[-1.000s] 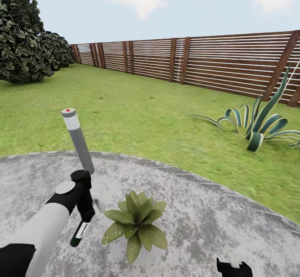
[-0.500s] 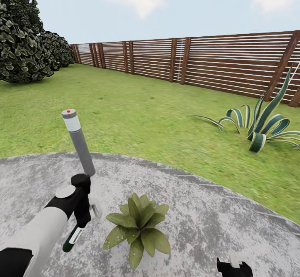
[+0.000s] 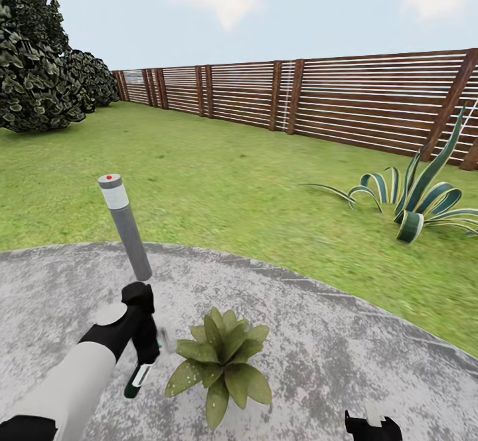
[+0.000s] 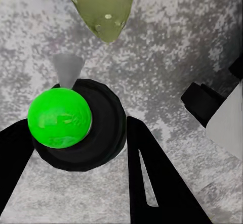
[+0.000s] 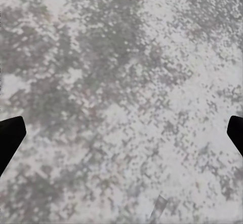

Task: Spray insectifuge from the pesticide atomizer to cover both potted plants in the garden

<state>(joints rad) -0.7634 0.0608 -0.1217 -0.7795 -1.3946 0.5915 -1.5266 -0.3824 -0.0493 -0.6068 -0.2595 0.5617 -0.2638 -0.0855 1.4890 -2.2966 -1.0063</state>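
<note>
Left gripper (image 3: 147, 356) is clamped on the atomizer (image 3: 139, 378), bottle hanging down below the fingers, over the patio (image 3: 318, 354). In the left wrist view the atomizer (image 4: 76, 124) sits between the two black fingers (image 4: 152, 178), its green cap end facing the camera and a small grey spray cone pointing toward a speckled leaf.

Change over the last second: the arm swung out left and has come back in, the bottle now just beside the plant (image 3: 219, 361) on its left side, near the outer leaves but not touching. The head camera shifted slightly too.

Reads as a spray pass on this plant. Mist visible, so I'd judge coverage has started here. Second plant is in frame.

Right gripper (image 3: 372, 426) is at the bottom edge of the head view; in its wrist view the fingertips (image 5: 10, 138) sit wide apart over bare stone, holding nothing.

Bollard lamp (image 3: 125, 227) stands just behind the left arm; watch clearance.
</note>
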